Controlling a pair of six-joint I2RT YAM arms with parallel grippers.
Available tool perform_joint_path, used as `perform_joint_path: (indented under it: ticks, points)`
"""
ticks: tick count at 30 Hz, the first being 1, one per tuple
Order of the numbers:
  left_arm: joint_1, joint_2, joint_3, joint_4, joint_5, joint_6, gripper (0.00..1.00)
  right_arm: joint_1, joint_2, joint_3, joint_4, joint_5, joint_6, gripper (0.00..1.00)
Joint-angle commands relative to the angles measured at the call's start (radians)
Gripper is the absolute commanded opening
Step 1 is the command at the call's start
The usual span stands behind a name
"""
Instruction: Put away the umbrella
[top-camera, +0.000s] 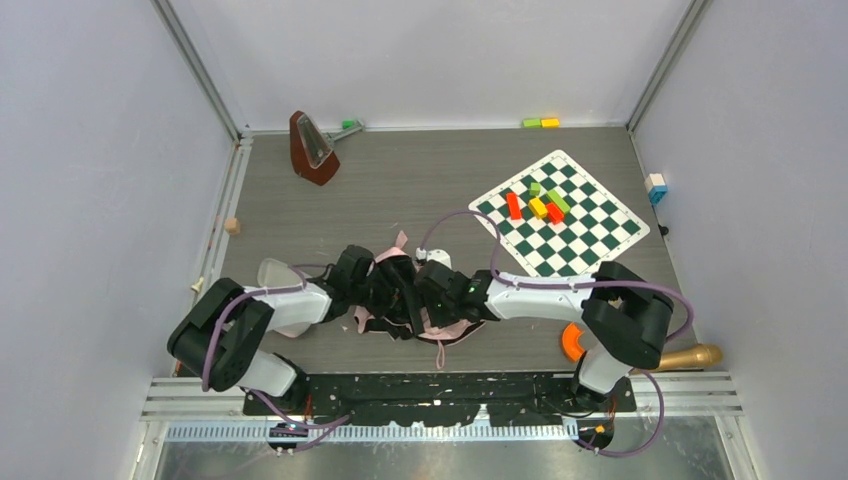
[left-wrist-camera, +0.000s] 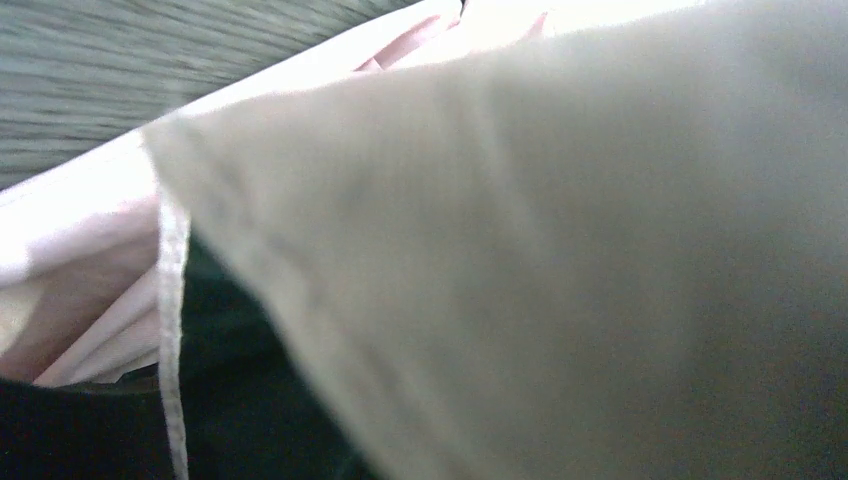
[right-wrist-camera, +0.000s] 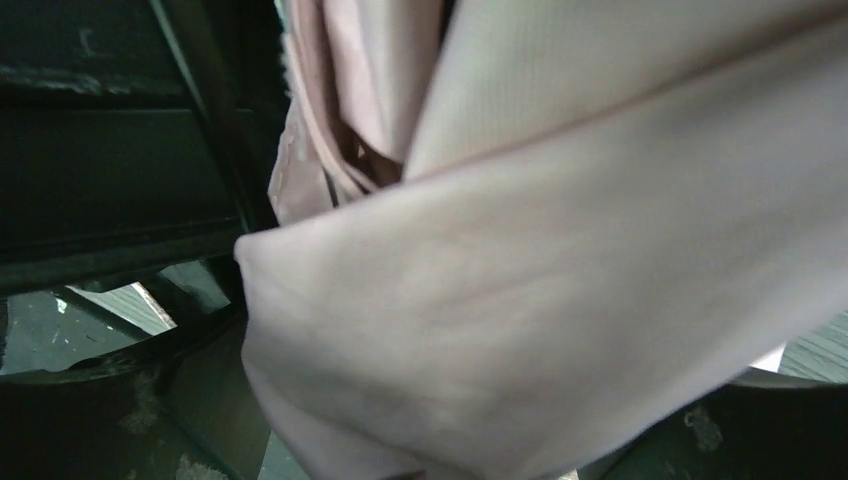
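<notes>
We see one grey wood-grain table (top-camera: 400, 180) between pale walls. From the left: one metronome (top-camera: 312, 148), the left gripper (top-camera: 375, 288), one umbrella (top-camera: 392, 256) crumpled at the near centre, the right gripper (top-camera: 425, 290), and one chessboard (top-camera: 590, 245) carrying five blocks (top-camera: 538, 207). Both grippers are buried in the fabric; the right one's fingers are apart, but we cannot tell if the left one's are apart or together.

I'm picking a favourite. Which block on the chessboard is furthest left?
The long red block; the yellow block, the long green block and all the rest lie to its right.
</notes>
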Motion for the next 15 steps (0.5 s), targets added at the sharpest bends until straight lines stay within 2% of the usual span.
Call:
perform_joint_path:
  ticks: [1,3,8,13,15]
  points:
    - [-0.038,0.05,-0.039,0.054,-0.026,-0.025,0.69,-0.007,-0.06,-0.064,0.109,-0.008,0.051,0.95]
    - [-0.038,0.052,-0.048,0.073,-0.022,-0.032,0.68,-0.03,-0.093,-0.093,0.13,-0.004,0.075,0.95]
    - [-0.044,0.018,-0.042,0.071,-0.024,-0.047,0.74,-0.035,0.034,0.031,-0.1,0.131,0.069,0.95]
    - [-0.046,-0.046,0.028,-0.088,-0.044,0.039,0.8,0.04,0.195,0.124,-0.232,0.276,0.013,0.99]
    - [-0.045,-0.085,0.082,-0.216,-0.065,0.112,0.82,0.043,0.202,0.103,-0.242,0.281,0.016,0.9]
